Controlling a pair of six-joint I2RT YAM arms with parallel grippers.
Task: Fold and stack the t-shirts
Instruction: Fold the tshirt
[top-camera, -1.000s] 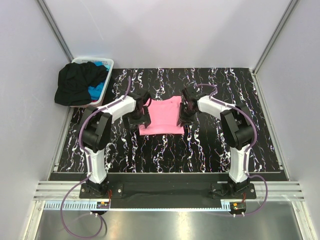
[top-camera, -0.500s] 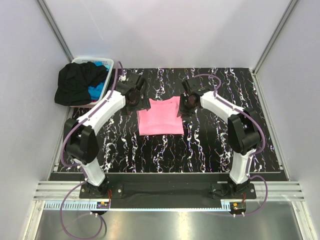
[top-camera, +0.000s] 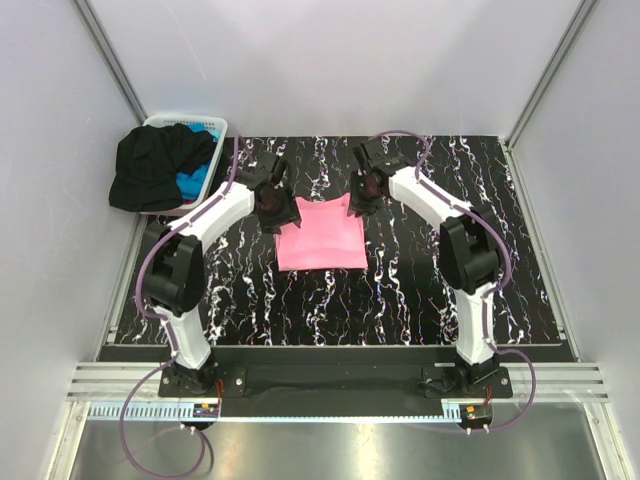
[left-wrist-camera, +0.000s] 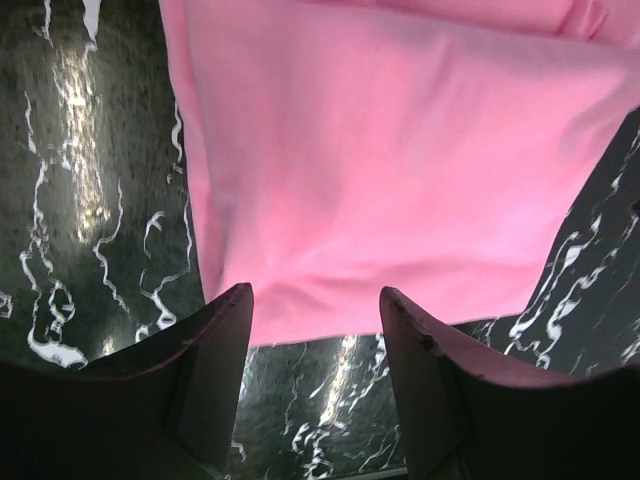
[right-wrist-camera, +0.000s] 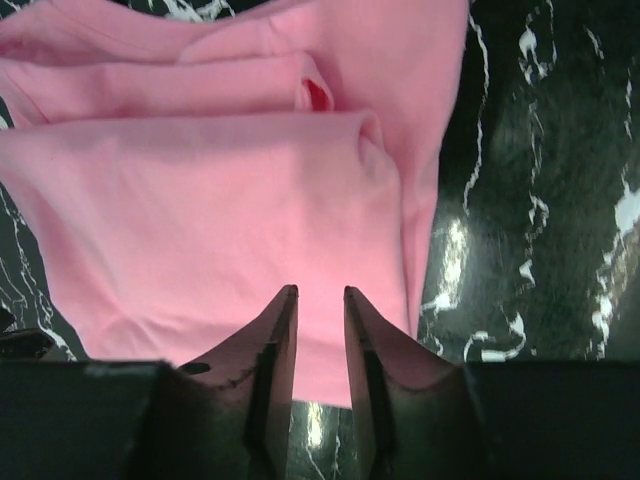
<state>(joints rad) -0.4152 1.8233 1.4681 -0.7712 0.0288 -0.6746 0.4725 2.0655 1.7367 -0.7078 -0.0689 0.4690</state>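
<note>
Pink t-shirt (top-camera: 320, 240) lies folded flat, a rough rectangle, on the black marbled table (top-camera: 420, 290), mid-width and a bit nearer the far edge than the near edge. In the right wrist view several folded layers stack up along its far side.

Left end effector (left-wrist-camera: 315, 320) is at the shirt's far-left corner. Its fingers are spread wide and hold nothing, with the shirt's edge and bare table showing in the gap between them.

Right end effector (right-wrist-camera: 315, 330) is at the shirt's far-right corner. Its fingers are narrow, only a thin slit apart, with pink cloth showing in the slit. I cannot tell if cloth is actually pinched. From the top view both far corners of the shirt point up slightly toward the end effectors.

White slotted basket (top-camera: 215, 130) is at the far-left corner of the table. Black t-shirt (top-camera: 150, 170) is heaped in it and spills over its left rim. Blue t-shirt (top-camera: 190, 183) is bunched beside the black one, mostly covered.
</note>
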